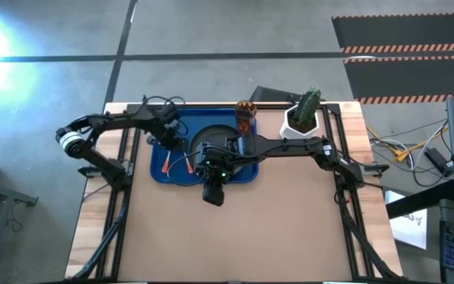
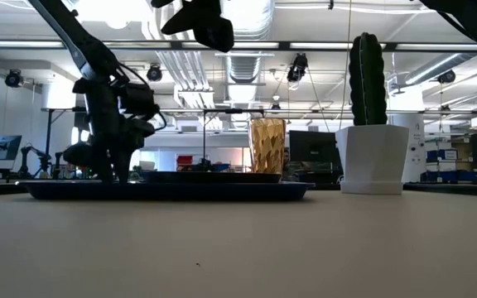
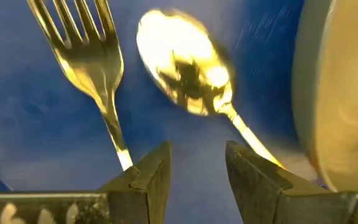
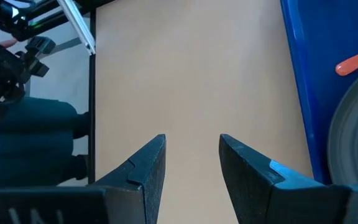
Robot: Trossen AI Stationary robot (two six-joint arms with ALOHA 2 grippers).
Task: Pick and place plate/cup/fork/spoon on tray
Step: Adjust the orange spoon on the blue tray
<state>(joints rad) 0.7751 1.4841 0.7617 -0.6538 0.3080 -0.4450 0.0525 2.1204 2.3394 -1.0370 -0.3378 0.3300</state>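
Observation:
The blue tray (image 1: pixel 247 172) lies on the table's far half. On it lie the fork (image 3: pixel 86 56) and the spoon (image 3: pixel 185 68), side by side, orange handles (image 1: pixel 166 162) toward the near edge. Beside them sits the black plate (image 3: pixel 340 93), largely under my right arm. The amber cup (image 1: pixel 246 117) stands upright at the tray's far right corner. My left gripper (image 3: pixel 197 168) hangs open just above the tray, pointing steeply down, its fingers over the necks of fork and spoon, with nothing between them. My right gripper (image 4: pixel 191 162) is open, high above the table by the tray's near edge.
A white pot with a green cactus (image 1: pixel 304 114) stands on the table right of the tray, near the far edge. The near half of the table (image 1: pixel 243 237) is bare board. Black frame rails run along both table sides.

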